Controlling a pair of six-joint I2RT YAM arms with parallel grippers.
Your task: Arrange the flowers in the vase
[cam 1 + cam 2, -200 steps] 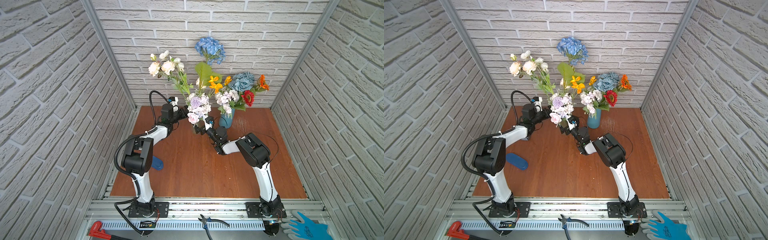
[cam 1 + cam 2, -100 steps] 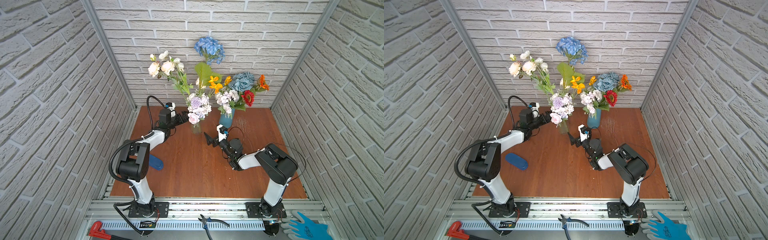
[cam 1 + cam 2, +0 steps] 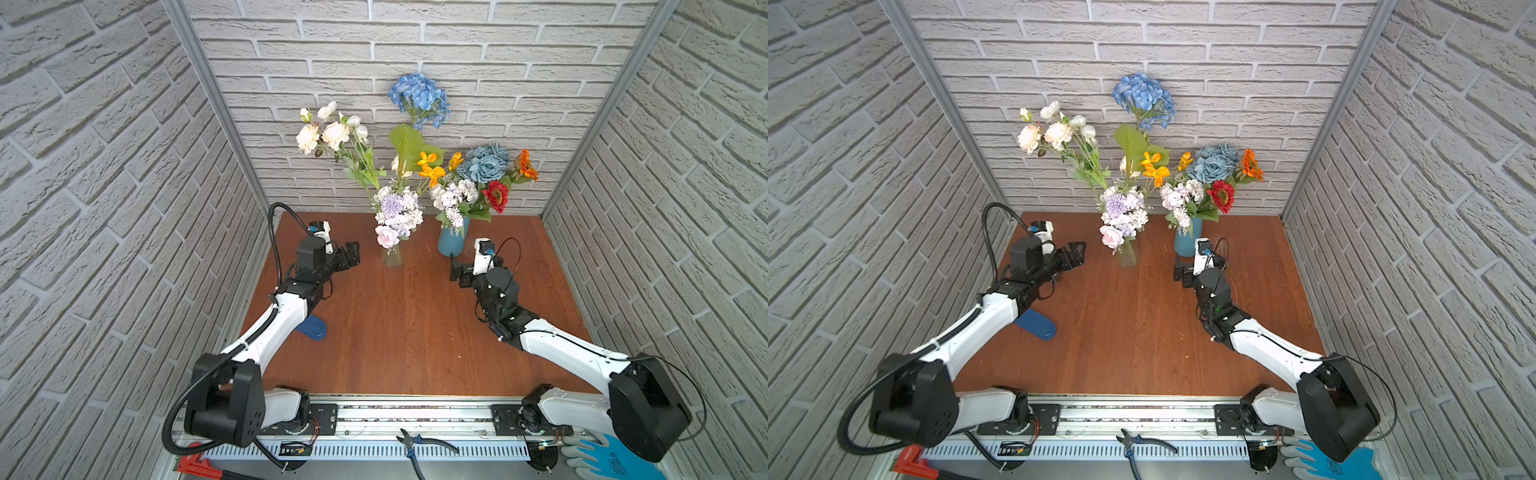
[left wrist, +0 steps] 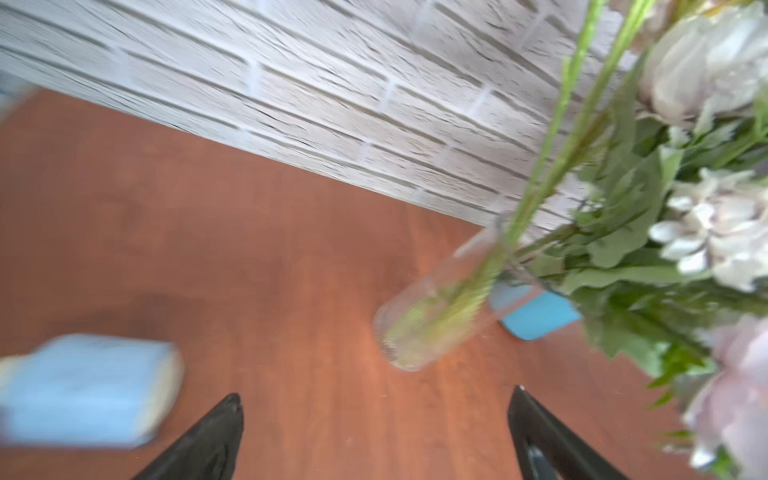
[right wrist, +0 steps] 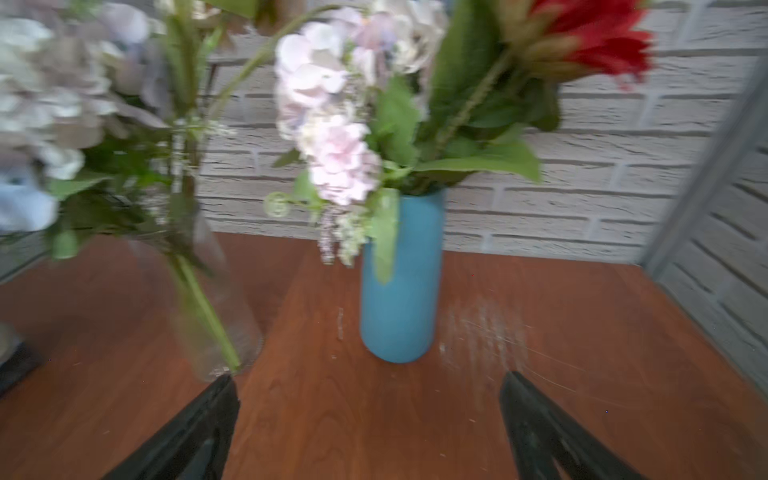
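Left gripper (image 3: 352, 254) is spread wide and holds nothing. In both top views it hangs near the glass vase (image 3: 392, 261), not touching it. Right gripper (image 3: 455, 270) is spread wide too, with nothing in it, near the blue vase (image 3: 452, 245).

All the flowers (image 3: 409, 143) stand in the vases at the back of the bench (image 3: 407, 332). None lie on the bench. I count two vases.
- **Glass vase:** three bunches, which are cream roses (image 3: 328, 133), one hydrangea (image 3: 419, 97) and a lilac bunch (image 3: 397, 212).
- **Blue vase:** orange blooms (image 3: 430, 166), blue roses (image 3: 484, 164), one red daisy (image 3: 495, 195) and a pale bunch (image 3: 451, 197).

The left wrist view is blurry. It shows the jaws apart with nothing between them. Thin green stems (image 4: 540, 178) go down into the glass vase. I think the flowers are light, with soft heads and thin, bendy stems. The best place to hold one looks like low on the bare stem, not on the bloom.

The right wrist view shows the jaws apart, facing the blue vase, with the glass vase beside it. The tall bunches lean, so I think the glass vase could tip if a stem is tugged.
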